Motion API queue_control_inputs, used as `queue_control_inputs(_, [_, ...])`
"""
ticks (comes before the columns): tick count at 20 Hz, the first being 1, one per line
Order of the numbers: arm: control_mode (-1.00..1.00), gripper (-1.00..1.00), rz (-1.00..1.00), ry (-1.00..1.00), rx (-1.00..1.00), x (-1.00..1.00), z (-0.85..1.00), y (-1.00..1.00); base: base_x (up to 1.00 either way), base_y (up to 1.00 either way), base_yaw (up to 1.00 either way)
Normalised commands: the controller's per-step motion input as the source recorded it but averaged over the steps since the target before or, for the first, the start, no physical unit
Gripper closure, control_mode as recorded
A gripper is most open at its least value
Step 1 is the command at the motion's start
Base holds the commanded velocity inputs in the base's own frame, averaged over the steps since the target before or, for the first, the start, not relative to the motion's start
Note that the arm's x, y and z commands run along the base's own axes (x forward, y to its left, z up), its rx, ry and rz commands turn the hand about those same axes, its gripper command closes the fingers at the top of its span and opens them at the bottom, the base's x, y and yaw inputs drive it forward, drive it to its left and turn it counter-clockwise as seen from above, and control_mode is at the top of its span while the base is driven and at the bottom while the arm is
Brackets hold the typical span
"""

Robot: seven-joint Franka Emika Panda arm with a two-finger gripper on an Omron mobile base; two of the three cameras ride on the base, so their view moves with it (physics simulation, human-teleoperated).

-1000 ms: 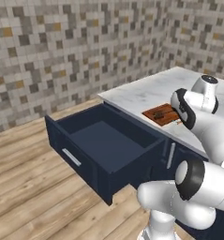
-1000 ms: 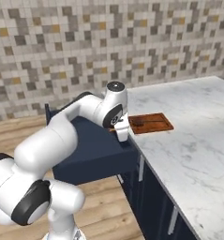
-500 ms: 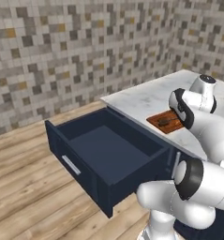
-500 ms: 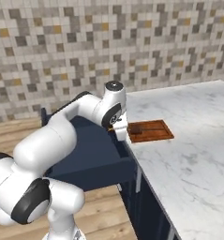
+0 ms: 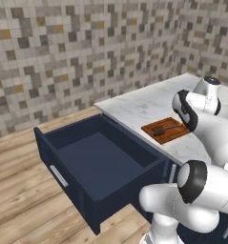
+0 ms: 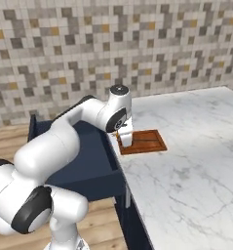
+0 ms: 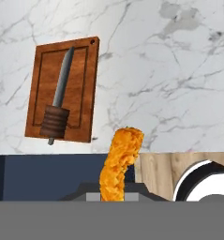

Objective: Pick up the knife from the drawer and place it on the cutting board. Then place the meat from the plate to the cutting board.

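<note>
Knife (image 7: 62,91) is found laid on cutting board (image 7: 43,61), ahead of claw (image 7: 114,185): step 1 done. Meat (image 7: 120,161) is held clamped in claw; placement on board remains.

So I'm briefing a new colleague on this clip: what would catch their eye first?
Probably the orange-brown meat clamped upright in the shut jaws at the bottom of the hand view, hanging near the marble counter's edge. Next, the knife already lying on the cutting board, its handle near one short edge. Then the big navy drawer, pulled wide open beside the counter.
</note>
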Motion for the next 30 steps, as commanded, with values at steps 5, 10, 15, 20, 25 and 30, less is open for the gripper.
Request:
queue_control_inputs(5, [1.00, 1.00, 0.00, 0.00, 0.00, 0.00, 0.00, 0.00, 0.47, -0.29, 0.07])
queue_control_inputs(10, [1.00, 1.00, 0.00, 0.00, 0.00, 0.00, 0.00, 0.00, 0.31, -0.14, 0.05])
queue_control_inputs(15, [1.00, 1.00, 0.00, 0.00, 0.00, 0.00, 0.00, 0.00, 0.10, -0.09, 0.02])
queue_control_inputs(20, [-1.00, 1.00, 0.02, 0.00, 0.00, 0.22, -0.18, 0.00, 0.05, -0.01, 0.01])
queue_control_inputs(25, [-1.00, 1.00, 0.06, 0.04, 0.00, 0.60, -0.43, -0.02, 0.00, 0.00, 0.00])
queue_control_inputs(30, [-1.00, 1.00, 0.06, 0.03, 0.00, 0.50, -0.37, -0.13, 0.00, 0.00, 0.00])
